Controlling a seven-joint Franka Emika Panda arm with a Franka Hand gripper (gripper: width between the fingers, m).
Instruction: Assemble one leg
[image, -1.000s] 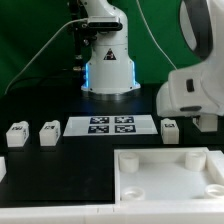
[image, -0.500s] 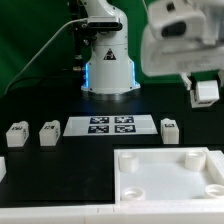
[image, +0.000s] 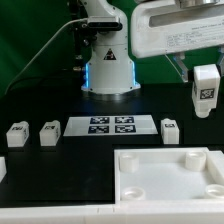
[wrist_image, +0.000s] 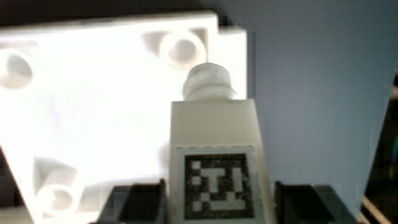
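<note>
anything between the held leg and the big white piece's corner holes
Nothing visible does. The leg, shut in the gripper, hangs in open air above the white piece; a spare leg stands aside.

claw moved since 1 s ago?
Yes. The claw, shut on a leg, has risen from about the level of the marker board to well above it in the exterior view.
</note>
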